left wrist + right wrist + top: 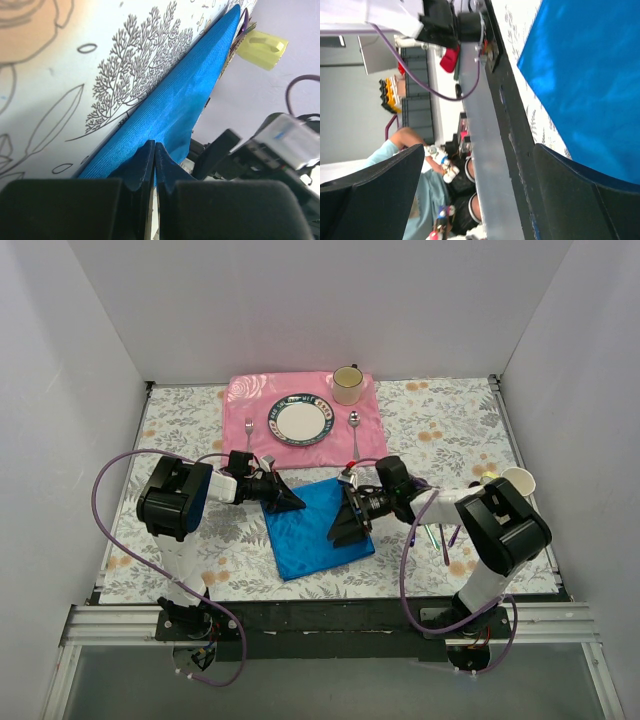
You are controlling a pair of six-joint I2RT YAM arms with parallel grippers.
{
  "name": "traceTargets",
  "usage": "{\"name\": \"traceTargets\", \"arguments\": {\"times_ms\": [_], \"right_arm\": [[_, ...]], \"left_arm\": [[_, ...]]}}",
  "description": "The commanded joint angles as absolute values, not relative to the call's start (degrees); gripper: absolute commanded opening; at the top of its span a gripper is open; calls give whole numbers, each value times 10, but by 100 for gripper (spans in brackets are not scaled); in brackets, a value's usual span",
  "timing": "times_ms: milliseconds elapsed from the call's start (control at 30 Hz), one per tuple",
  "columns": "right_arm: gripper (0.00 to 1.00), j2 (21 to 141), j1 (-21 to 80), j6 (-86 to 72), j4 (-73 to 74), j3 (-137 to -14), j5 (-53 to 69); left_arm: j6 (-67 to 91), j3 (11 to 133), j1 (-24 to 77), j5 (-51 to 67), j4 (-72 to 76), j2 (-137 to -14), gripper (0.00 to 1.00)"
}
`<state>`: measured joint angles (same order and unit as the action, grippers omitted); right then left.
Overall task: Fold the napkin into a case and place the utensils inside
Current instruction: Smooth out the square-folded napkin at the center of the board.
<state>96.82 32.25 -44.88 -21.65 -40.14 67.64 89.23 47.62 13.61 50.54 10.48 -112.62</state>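
Left fingers (pixel 142 162) pinching napkin (pixel 312 528) edge, right fingers (pixel 572 200) spread wide, holding nothing

light: bright, even | shadows: soft | napkin (pixel 580 75): mild sheen | wrist foregrounds: seemingly defocused

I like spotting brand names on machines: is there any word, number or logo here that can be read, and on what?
None can be read.
The blue napkin, mug and plate show no writing.
A pale block in the left wrist view is too blurred to tell.
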Motion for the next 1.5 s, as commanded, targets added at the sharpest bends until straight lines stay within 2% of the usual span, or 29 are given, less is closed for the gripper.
{"name": "traceTargets", "arguments": {"times_ms": [0, 167, 500, 867, 1000, 1067, 1100, 1133, 1200, 1233, 1333, 1367, 1467], "right_arm": [[99, 993, 340, -483, -261, -371, 673], [99, 1047, 335, -445, -231, -365, 678], [99, 1071, 304, -353, -147, -364, 690], [99, 1024, 289, -278, -33, -392, 707], [99, 966, 306, -303, -46, -448, 718], [96, 951, 306, -305, -43, -478, 709], [93, 949, 304, -288, -18, -508, 703], [87, 951, 299, -266, 13, -523, 686], [77, 968, 297, -196, 89, -546, 658], [66, 975, 294, -179, 108, -562, 629], [48, 1014, 290, -156, 138, -574, 595], [47, 1025, 290, -153, 144, -577, 587], [45, 1054, 287, -144, 153, -586, 563]], "left_arm": [[864, 475, 128, 447, 65, -1129, 0], [864, 473, 127, 446, 65, -1129, 0], [865, 476, 122, 447, 65, -1141, 0], [858, 480, 123, 458, 73, -1143, 0], [866, 482, 130, 509, 110, -1128, 0], [882, 472, 140, 563, 178, -1094, 0], [900, 470, 142, 575, 199, -1078, 1], [907, 468, 148, 597, 239, -1064, 5], [923, 466, 149, 612, 258, -1032, 20], [930, 465, 149, 623, 276, -1027, 24], [965, 454, 153, 636, 323, -1018, 35], [974, 444, 154, 652, 337, -1020, 42], [989, 432, 154, 660, 352, -1041, 53]]}}
